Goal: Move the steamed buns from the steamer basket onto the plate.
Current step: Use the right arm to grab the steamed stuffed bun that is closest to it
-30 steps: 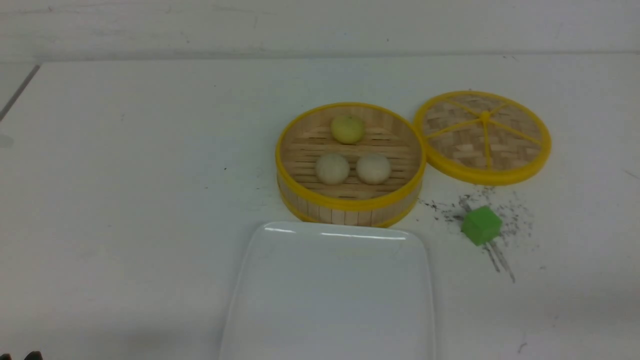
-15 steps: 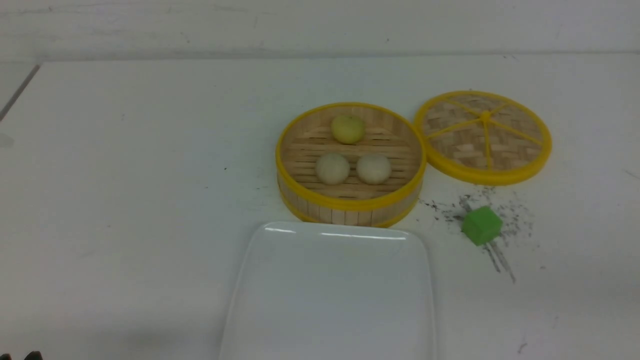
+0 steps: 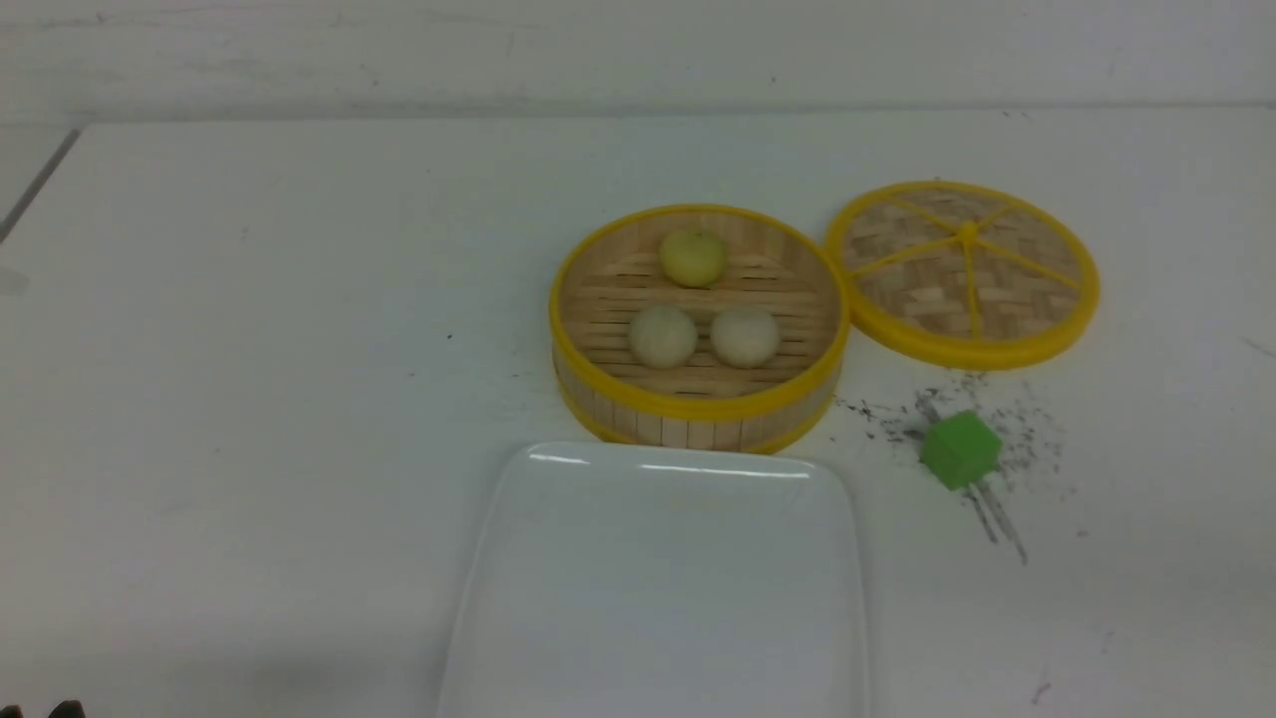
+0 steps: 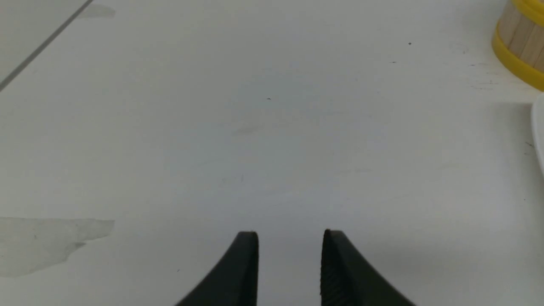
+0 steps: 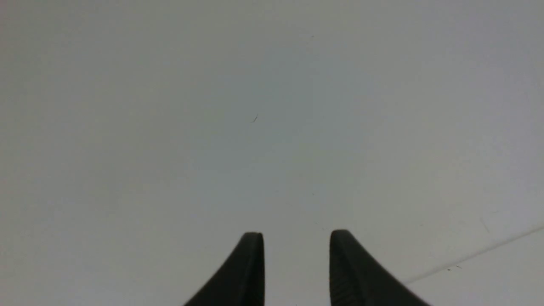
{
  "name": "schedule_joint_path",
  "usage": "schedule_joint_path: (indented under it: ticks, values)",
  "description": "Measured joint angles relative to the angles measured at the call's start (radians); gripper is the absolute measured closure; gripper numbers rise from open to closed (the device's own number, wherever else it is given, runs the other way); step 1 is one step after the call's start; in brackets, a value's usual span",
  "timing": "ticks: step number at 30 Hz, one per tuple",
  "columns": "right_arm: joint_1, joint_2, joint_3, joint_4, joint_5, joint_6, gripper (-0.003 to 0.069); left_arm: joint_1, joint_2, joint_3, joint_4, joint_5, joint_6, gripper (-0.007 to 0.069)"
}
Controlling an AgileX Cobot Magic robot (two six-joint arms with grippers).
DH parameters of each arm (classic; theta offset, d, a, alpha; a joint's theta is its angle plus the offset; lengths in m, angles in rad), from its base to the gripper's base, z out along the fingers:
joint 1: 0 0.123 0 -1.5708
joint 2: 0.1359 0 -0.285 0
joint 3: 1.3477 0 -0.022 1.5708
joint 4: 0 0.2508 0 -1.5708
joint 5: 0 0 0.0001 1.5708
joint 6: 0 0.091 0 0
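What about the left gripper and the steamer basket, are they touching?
Apart. The left wrist view shows the left gripper over the table, the steamer basket well away.

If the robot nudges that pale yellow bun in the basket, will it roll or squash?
Being round, the pale yellow bun would probably roll if nudged, though the steamer basket wall should stop it. Its matte surface suggests decent grip. Softness cannot be told.

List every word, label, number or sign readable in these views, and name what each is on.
None: no readable text in any view.
The steamer basket, steamed buns, plate, woven lid and green cube are all unmarked.
The dark marks on the table beside the cube are smudges, not writing.
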Motion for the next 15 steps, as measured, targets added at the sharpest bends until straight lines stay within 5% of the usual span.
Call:
schedule_joint_path:
  ticks: [15]
  values:
    - [0.000,0.000,0.000,0.006,0.056,0.012,0.0419,0.000,0.000,0.000,0.013,-0.003,0.000,0.0384]
